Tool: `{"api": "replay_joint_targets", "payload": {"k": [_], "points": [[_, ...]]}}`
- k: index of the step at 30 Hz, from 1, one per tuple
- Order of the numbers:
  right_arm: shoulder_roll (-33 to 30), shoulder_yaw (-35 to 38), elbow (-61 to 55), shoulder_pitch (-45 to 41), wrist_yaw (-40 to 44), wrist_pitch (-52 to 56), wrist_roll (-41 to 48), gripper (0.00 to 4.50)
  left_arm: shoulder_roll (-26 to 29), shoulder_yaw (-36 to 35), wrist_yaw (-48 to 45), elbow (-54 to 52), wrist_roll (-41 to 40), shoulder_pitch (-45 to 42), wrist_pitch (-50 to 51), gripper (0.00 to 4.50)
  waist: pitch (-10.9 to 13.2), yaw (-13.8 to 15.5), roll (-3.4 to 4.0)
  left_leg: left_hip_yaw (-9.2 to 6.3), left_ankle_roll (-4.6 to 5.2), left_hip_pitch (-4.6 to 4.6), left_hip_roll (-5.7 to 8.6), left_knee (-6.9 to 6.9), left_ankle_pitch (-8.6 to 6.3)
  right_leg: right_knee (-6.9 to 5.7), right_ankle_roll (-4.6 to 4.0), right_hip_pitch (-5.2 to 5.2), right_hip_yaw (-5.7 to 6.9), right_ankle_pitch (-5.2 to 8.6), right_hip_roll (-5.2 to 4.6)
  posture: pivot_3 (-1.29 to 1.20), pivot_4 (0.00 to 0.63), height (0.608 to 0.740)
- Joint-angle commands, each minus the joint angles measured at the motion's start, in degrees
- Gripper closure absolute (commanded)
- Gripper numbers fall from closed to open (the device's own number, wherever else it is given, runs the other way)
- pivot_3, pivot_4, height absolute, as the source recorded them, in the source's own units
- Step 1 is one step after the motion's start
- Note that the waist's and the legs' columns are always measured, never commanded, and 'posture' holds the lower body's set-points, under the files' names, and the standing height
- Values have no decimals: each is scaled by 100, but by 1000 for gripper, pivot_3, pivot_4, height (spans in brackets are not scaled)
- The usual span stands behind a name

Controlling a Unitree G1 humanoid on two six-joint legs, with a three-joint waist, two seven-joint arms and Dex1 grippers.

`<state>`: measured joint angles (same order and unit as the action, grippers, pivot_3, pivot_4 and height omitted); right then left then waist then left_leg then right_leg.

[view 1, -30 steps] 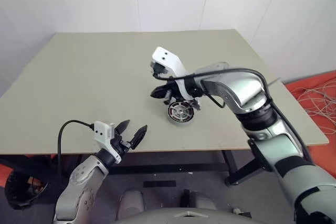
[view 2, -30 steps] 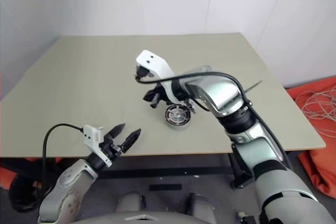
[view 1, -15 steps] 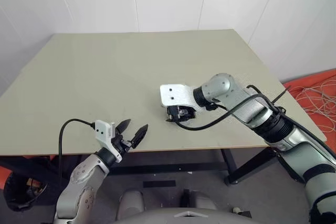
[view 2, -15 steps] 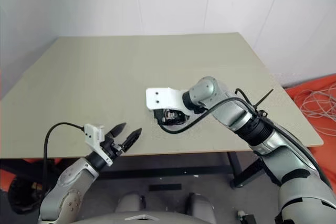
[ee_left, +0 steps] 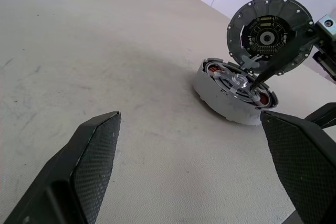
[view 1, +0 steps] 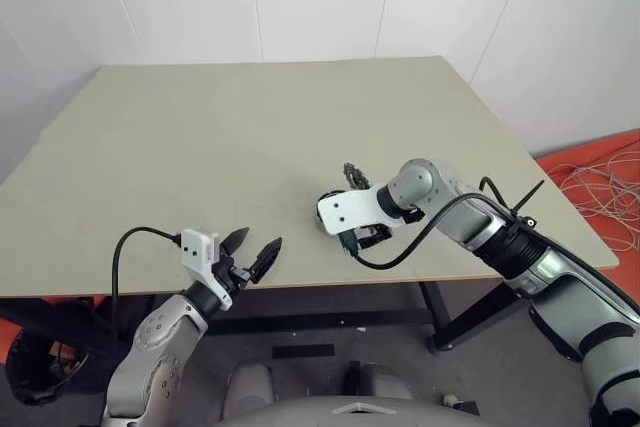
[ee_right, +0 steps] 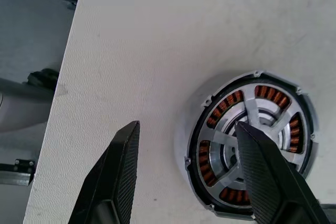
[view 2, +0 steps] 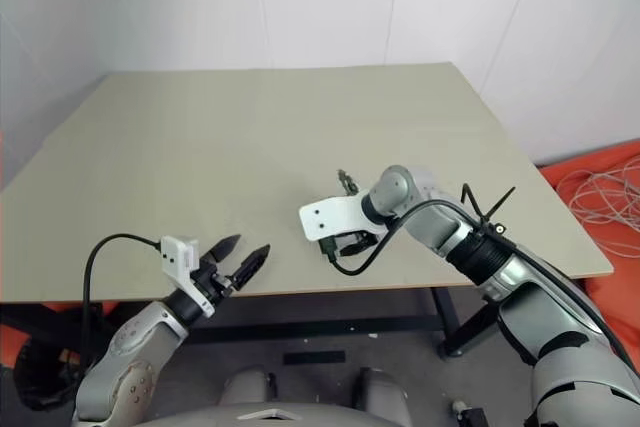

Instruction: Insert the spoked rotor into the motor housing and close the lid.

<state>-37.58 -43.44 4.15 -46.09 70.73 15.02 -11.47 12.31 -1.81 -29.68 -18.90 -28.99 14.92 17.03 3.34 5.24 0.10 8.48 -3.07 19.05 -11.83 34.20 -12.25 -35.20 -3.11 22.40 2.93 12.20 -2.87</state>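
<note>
Near the front edge of the table (view 1: 200, 147) sits the housing (ee_left: 231, 98), with the rotor (ee_right: 252, 140) lying flat inside it, copper showing between its spokes. Just behind it the lid (ee_left: 270, 35) stands up on its edge, leaning at the housing's rim. Above the housing is the right gripper (ee_right: 186, 174), fingers apart, holding nothing. Over the table near its front edge is the left gripper (view 1: 252, 252), fingers wide and empty.

Motor housing (ee_left: 231, 95): round grey shell, copper windings showing, lay flat near the table's near edge, right of centre. Spoked rotor (ee_right: 251, 139): silver, seated inside the housing. Lid (ee_left: 269, 36): dark ribbed disc, stood tilted on edge at the housing's far side.
</note>
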Motion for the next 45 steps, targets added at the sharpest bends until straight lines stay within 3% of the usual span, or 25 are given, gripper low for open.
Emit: {"api": "replay_joint_targets", "payload": {"k": [1, 16, 19, 27, 38, 45], "points": [[34, 186, 70, -7, 79, -207, -159, 1249, 19, -4, 20, -229, -46, -27, -6, 0, 0, -1, 0, 0, 0, -1, -1, 0, 0, -1, 0, 0, 0, 0, 0, 0, 0, 740], [12, 416, 263, 55, 276, -525, -363, 1249, -14, -13, 28, -213, -82, -14, -17, 0, 0, 4, 0, 0, 1, -1, 0, 2, 0, -1, 0, -2, 0, 0, 0, 0, 0, 740], [13, 429, 242, 107, 313, -554, -389, 1848, -23, -17, 41, -244, -91, 19, -16, 0, -1, 2, -1, 0, 1, -2, 0, 2, 0, -1, 0, -2, 0, 0, 0, 0, 0, 740], [-42, 571, 183, 185, 481, -601, -452, 4485, -9, -44, 50, -303, -125, 79, -9, 0, -1, 1, -4, 0, 1, -4, -1, 3, 0, -2, 0, -5, 0, 0, 0, 0, 0, 740], [49, 641, 106, 308, 435, -421, -518, 4485, -38, 22, 156, -406, -125, 64, 61, 0, -2, 0, -2, 0, 2, -4, 0, 3, -1, -2, 0, -4, 0, 0, 0, 0, 0, 740], [595, 878, -702, 79, 684, 2399, -218, 4485, -57, 38, 218, -445, -145, 48, 106, 0, -1, -46, -1, -1, 2, -4, -1, 2, 0, -3, 0, -3, 0, 0, 1, 0, 0, 740]]}}
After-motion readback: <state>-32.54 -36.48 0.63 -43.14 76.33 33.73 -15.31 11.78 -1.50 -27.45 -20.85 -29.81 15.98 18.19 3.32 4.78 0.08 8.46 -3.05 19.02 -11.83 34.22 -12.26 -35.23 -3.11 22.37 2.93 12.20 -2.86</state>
